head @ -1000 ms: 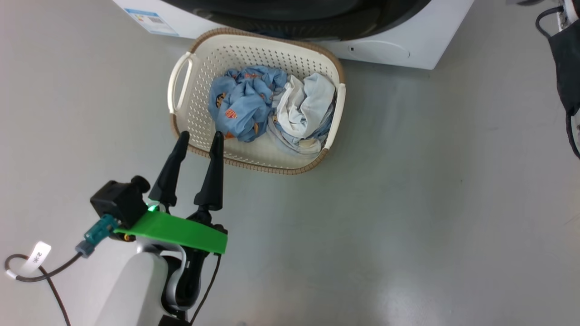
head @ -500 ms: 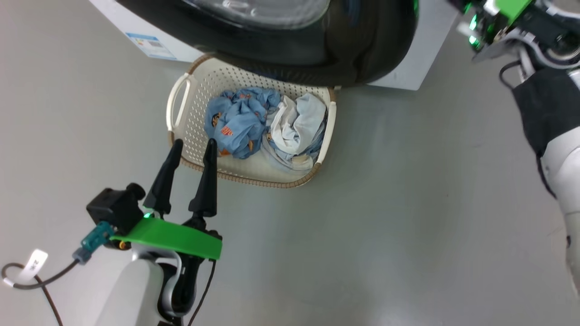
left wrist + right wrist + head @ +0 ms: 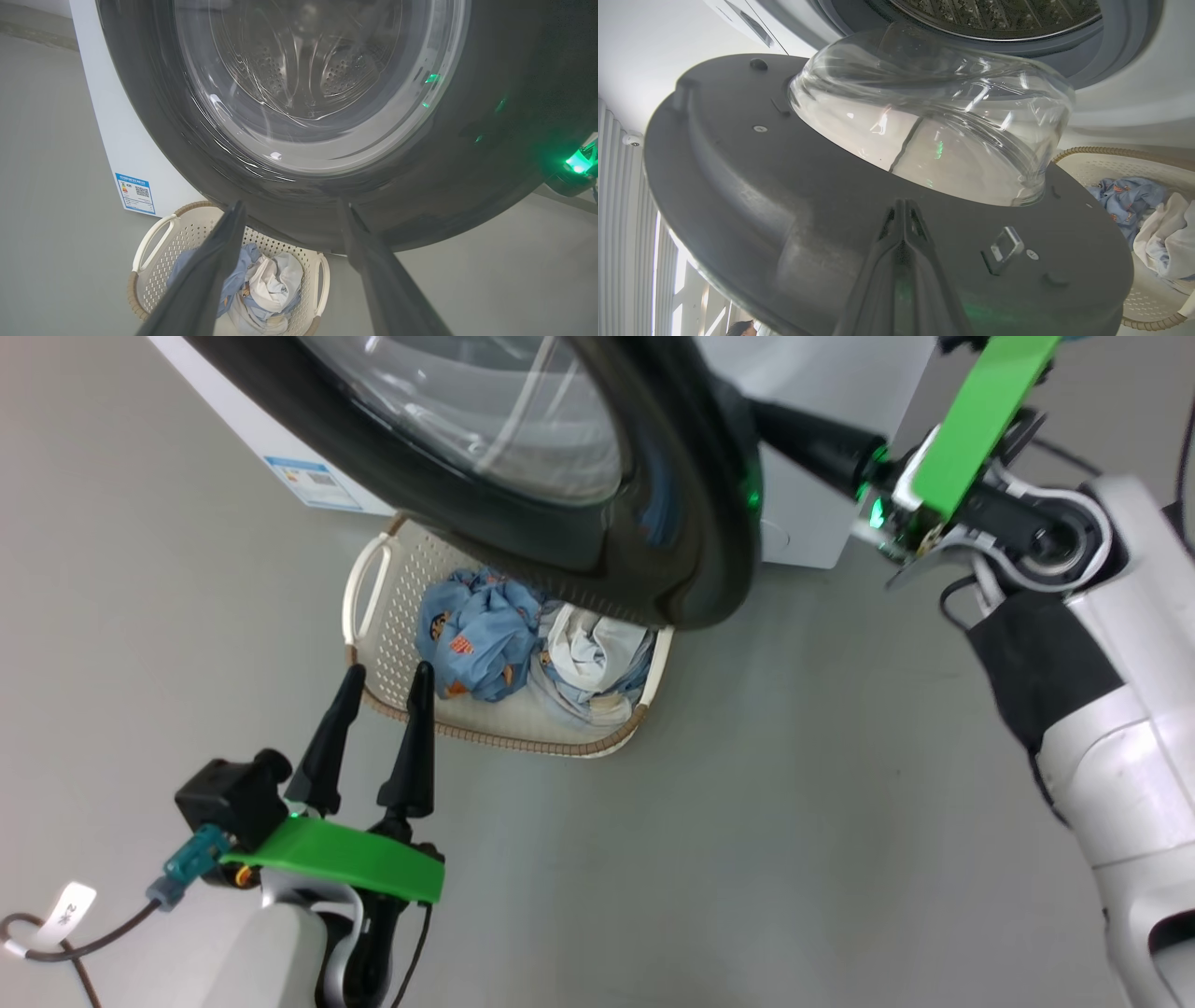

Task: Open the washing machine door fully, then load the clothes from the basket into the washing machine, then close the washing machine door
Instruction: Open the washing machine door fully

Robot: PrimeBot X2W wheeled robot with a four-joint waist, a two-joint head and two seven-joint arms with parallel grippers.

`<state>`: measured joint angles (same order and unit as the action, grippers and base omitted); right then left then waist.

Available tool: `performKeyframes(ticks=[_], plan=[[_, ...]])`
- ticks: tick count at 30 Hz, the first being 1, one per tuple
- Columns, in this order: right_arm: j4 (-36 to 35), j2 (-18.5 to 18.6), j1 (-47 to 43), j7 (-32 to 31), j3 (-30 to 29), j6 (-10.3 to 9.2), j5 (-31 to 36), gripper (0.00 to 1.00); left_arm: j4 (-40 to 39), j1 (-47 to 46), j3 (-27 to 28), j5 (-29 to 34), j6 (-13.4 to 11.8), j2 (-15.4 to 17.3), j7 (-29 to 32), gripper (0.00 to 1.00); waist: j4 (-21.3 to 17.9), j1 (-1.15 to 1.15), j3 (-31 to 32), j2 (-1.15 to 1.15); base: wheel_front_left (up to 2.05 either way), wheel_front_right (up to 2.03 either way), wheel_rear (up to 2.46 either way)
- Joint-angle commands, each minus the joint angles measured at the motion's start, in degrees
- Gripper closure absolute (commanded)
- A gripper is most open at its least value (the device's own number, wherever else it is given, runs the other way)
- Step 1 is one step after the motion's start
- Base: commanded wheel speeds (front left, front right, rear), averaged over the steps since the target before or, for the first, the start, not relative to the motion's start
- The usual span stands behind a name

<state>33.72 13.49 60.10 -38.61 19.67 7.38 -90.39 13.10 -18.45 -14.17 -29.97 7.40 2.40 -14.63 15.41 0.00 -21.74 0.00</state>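
The washing machine door (image 3: 681, 523) stands swung out, its black rim and glass bowl (image 3: 924, 116) hanging over the back of the basket (image 3: 523, 742). The washing machine (image 3: 812, 523) is white, with its steel drum (image 3: 994, 14) open behind the door. In the basket lie the clothes: a blue printed garment (image 3: 476, 635) and a white and pale blue one (image 3: 583, 649). My right gripper (image 3: 794, 427) is shut, its tips (image 3: 903, 205) against the door's inner face beside the latch. My left gripper (image 3: 387, 674) is open and empty at the basket's near left corner.
Grey floor spreads to the right of and in front of the basket (image 3: 154, 261). A blue label (image 3: 322, 483) marks the machine's lower front. My right forearm (image 3: 1102, 709) reaches in from the right edge. A person's head (image 3: 738, 329) shows low in the right wrist view.
The head view has tilted up, bringing the door and my right arm into it. The door now hangs further out over the basket. My left gripper stays open by the basket.
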Motion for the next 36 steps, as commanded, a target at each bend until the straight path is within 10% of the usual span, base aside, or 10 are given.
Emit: performKeyframes(ticks=[1, 36], plan=[[-2.7, -2.3, -2.0, -0.9, 1.0, 0.11, -0.8, 1.0, -1.0, 1.1, 2.2, 0.6, 0.1, 1.8, -0.4, 0.0, -0.4, 0.0, 0.9, 0.0, 0.0, 0.0, 0.0], [-11.8, -9.2, -13.8, -4.7, 7.6, 0.11, -1.0, 1.0, -1.3, 5.1, 3.5, 1.3, 0.1, 1.9, -0.4, 0.0, 3.0, 0.0, 6.5, 0.0, 0.0, 0.0, 0.0]])
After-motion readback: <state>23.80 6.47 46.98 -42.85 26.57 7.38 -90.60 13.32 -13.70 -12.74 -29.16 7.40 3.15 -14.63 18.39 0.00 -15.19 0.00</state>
